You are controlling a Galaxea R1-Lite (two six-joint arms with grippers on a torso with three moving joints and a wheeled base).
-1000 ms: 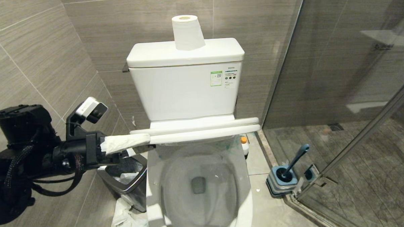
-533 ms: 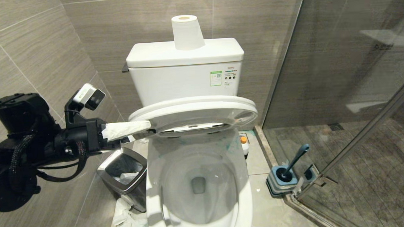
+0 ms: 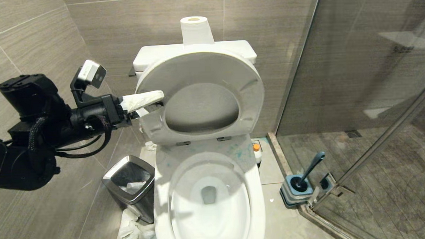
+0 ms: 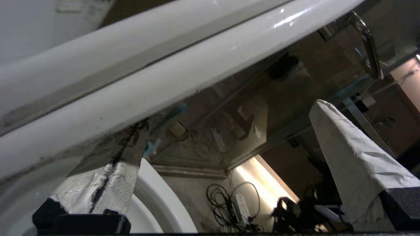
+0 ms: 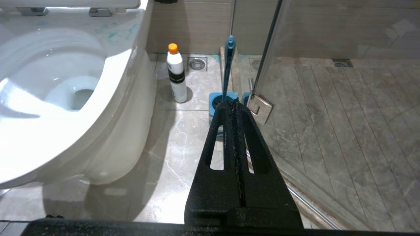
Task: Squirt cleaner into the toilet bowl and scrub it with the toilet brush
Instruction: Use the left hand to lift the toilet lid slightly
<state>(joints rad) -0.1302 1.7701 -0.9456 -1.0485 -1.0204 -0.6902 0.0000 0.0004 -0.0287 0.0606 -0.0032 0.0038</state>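
The toilet bowl (image 3: 161, 202) stands open, its white seat and lid (image 3: 248, 93) tipped up almost against the tank. My left gripper (image 3: 159, 101) is at the seat's left edge, open, and holds nothing. In the left wrist view one taped finger (image 4: 108, 177) presses on the seat's rim (image 4: 164, 82) while the other (image 4: 347, 157) stands free. The cleaner (image 3: 257, 155) stands on the floor right of the toilet. The toilet brush (image 3: 311, 169) sits in its blue holder (image 3: 295, 192). My right gripper (image 5: 229, 103) hangs shut well short of the holder, the cleaner (image 5: 176, 75) and the brush handle (image 5: 228, 65).
A steel-rimmed waste bin (image 3: 130, 186) stands left of the toilet with crumpled paper on the floor beside it. A toilet-paper roll (image 3: 196, 30) sits on the tank. A glass shower door (image 3: 356, 93) closes off the right side, its hinge close to the brush holder.
My left gripper has risen along the left wall and pushed the seat and lid up, from lying nearly level to standing almost upright. The bowl is now uncovered.
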